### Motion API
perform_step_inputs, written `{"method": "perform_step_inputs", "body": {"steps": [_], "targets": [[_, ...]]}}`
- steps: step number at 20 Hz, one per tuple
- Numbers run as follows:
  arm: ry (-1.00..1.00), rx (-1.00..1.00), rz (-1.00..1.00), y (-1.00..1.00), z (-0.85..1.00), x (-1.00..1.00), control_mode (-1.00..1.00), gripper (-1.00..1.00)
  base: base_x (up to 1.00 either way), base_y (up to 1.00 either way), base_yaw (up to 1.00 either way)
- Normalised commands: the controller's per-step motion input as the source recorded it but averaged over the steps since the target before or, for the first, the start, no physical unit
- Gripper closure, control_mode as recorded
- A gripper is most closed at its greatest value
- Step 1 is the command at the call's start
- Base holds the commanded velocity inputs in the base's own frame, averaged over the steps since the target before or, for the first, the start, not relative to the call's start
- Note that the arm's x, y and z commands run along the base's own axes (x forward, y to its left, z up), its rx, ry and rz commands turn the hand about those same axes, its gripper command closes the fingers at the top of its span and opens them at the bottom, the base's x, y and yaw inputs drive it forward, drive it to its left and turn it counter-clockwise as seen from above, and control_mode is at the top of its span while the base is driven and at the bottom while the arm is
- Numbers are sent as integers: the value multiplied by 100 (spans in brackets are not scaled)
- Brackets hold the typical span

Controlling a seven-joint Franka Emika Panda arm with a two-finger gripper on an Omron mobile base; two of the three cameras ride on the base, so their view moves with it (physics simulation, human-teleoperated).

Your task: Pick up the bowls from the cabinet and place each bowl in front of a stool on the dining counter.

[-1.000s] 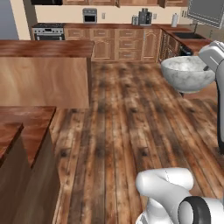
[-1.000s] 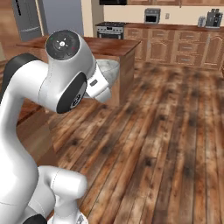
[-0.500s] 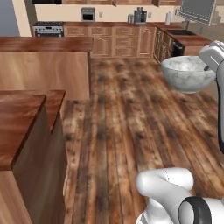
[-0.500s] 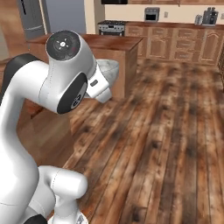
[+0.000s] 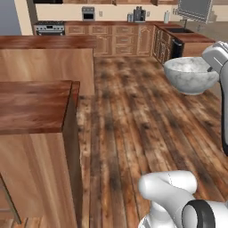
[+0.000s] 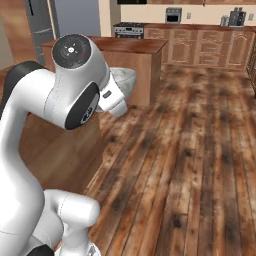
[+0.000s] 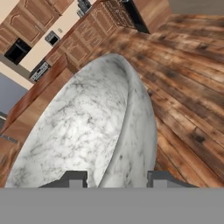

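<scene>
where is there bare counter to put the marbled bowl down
The gripper grips the marbled bowl by its rim, over the floor. The near dark-topped counter at left looks bare across its visible top, out to its right edge. The farther counter behind it also shows a bare top. Nothing looks crowded.

Dark plank floor running back toward brown drawer units lining the far wall; stove sitting at left, what may be a fridge standing nearby.

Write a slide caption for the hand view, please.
Gripper clamps the marbled bowl by its rim above the wooden floor.
</scene>
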Motion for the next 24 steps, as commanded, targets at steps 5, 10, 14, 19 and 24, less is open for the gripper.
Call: {"method": "perform_step_inputs", "body": {"steps": [5,10,14,19,24], "targets": [[0,0,0,0,0,0,100,100,-62,72,-10],[0,0,0,0,0,0,100,100,-48,73,-10],[0,0,0,0,0,0,100,100,-31,81,-10],[0,0,0,0,0,0,100,100,-30,83,-10],[0,0,0,0,0,0,100,100,-21,85,-10]]}}
